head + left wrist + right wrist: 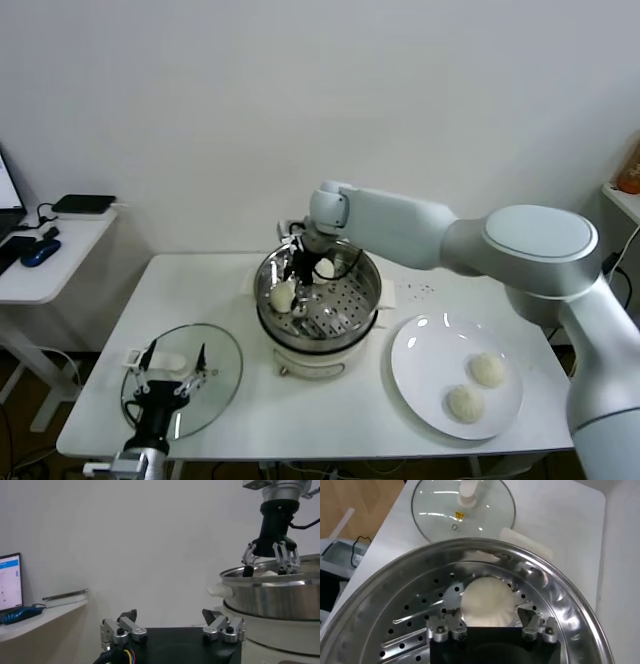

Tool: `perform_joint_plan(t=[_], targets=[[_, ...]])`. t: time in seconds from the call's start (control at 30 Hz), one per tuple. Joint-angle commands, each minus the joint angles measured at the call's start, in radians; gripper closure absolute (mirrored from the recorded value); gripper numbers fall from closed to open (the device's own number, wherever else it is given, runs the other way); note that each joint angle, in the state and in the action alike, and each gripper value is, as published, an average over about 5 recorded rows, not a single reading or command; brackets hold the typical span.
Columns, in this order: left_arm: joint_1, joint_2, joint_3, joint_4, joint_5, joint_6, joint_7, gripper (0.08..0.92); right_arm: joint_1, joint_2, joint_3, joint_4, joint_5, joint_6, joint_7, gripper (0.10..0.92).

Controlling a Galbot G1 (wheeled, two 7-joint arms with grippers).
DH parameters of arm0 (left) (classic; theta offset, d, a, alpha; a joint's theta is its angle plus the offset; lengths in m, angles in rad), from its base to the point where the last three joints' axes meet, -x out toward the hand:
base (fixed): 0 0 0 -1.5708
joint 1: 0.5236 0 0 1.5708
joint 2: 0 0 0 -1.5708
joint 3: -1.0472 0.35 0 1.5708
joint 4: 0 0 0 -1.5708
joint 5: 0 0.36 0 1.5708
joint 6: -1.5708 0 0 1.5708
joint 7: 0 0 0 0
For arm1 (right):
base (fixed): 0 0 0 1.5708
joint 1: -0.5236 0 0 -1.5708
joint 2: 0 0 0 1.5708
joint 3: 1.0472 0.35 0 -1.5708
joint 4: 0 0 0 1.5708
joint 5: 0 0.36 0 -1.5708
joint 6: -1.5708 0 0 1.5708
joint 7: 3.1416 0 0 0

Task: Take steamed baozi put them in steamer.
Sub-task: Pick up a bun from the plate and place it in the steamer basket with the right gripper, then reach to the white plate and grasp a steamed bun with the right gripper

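A white table point(330, 420) stands against a plain white wall point(300, 100); to its left is a lower side shelf point(50, 270) with a dark mouse and a screen edge.

The right end effector point(303, 272) hangs inside the steamer point(368, 270), which sits at the table's centre on a cream pot base point(315, 362). Its fingers point(442, 627) stand spread wide, one on each side of a baozi point(486, 601) that rests on the perforated floor near the steamer's left wall; the fingers flank it without clamping it. Whether they touch it cannot be told.

Two more baozi point(487, 369) point(465, 403) lie just beside each other on a white plate point(420, 365) to the right of the steamer.

The left end effector point(170, 380) hovers high at the table's front left, over a glass lid point(215, 345) lying flat there; its fingers point(122, 629) are open and hold nothing.
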Motion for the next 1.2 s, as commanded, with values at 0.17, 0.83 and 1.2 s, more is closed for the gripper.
perform_joint_plan(t=[0.17,0.83,1.2], targets=[[-0.002,-0.002,0.004,-0.003,0.003,0.001,0.0,0.177,0.097,-0.057,-0.025,0.068,0.042,0.006,-0.035,0.203],[-0.009,0.004,0.023,-0.006,0.013,0.008,0.002,0.177,0.488,-0.678,-0.282,0.655,0.002,0.094,-0.136,0.203],[0.009,0.008,0.027,-0.019,-0.002,0.006,0.0,0.177,0.394,-0.923,-0.367,0.76,-0.195,0.1,-0.129,0.203]])
